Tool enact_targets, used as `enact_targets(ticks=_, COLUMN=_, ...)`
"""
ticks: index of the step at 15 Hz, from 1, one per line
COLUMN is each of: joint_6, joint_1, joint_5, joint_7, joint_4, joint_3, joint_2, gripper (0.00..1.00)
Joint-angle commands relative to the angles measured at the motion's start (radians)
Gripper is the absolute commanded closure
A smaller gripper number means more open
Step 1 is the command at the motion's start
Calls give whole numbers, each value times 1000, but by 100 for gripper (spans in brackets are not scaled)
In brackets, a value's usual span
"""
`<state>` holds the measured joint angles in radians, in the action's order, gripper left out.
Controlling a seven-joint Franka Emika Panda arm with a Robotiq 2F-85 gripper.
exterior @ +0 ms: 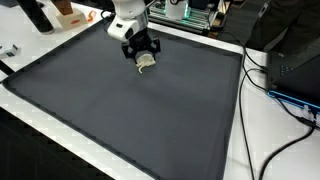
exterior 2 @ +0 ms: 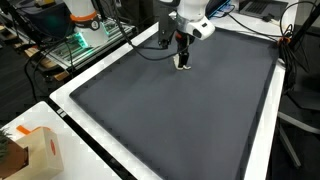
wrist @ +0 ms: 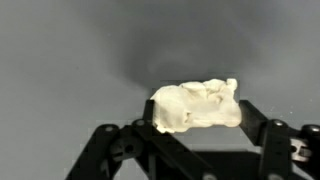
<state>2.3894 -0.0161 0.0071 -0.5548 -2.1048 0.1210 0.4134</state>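
Wad [wrist: 195,105]: one cream lump, not yet gripped.
One gripper [wrist: 198,118], two fingers closing on the wad's sides; it sits over the one dark mat [exterior: 120,110], near the mat's far edge.

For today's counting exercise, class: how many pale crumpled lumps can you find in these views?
1. The pale lump is between the gripper's open fingers, on the dark mat near one edge. The gripper may hide others.
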Motion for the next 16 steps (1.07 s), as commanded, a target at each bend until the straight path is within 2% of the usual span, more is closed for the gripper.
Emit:
enact_targets(ticks=1, joint_6=5, joint_1=-19, joint_5=9, joint_7=-6, joint_4=1, joint_3=14, joint_2=10, gripper=48)
enact_targets(ticks=6, joint_6=6, joint_1=-23, joint_5=10, joint_7=-3, joint_4=5, joint_3=14, joint_2=9, gripper=85)
enact_targets(ticks=8, joint_6=6, joint_1=-20, joint_5=5, joint_7=4, joint_4=7, joint_3=12, joint_2=9, gripper=97)
enact_targets(ticks=16, joint_6=6, joint_1=-19, joint_5=5, joint_7=5, joint_4=8, joint_3=13, joint_2=8, gripper=96)
